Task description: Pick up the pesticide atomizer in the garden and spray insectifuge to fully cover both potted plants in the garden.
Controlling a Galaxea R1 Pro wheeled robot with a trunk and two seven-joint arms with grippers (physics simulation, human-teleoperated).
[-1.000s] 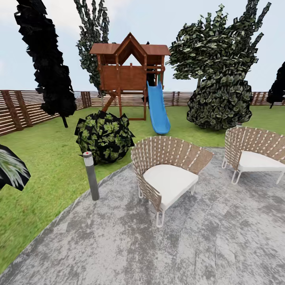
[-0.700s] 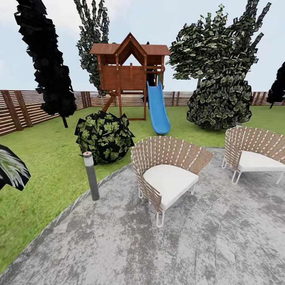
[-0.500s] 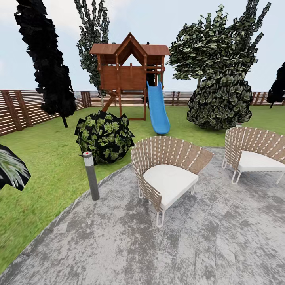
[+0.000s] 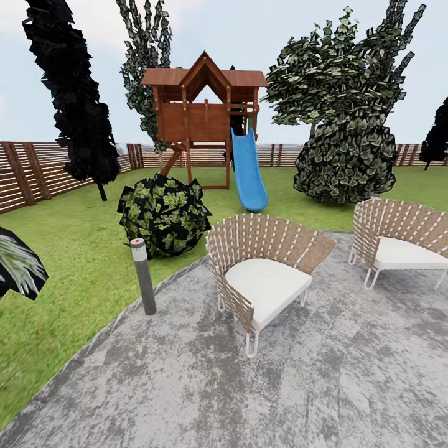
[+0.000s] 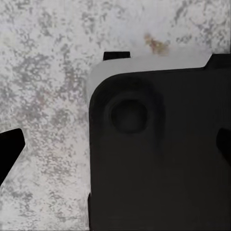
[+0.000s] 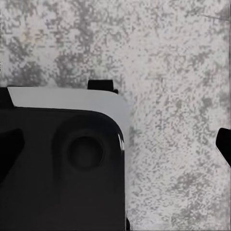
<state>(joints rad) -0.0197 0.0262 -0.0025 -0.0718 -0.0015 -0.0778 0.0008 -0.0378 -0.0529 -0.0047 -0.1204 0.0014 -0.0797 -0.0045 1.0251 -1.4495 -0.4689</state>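
Observation:
The garden's green lawn stretches beyond the grey stone patio, ringed by a brown slatted fence. The pesticide atomizer and the two potted plants are out of view. In the left wrist view my left gripper hangs over speckled paving and a dark part of my own body, black fingertips wide apart and nothing between them. My right gripper is held the same way, one fingertip at the picture's edge, open and empty.
A grey bollard post with a red-dotted top stands at the patio's edge. Two wicker chairs with white cushions sit on the paving. On the lawn are a dark leafy bush, a wooden playhouse with a blue slide, and trees.

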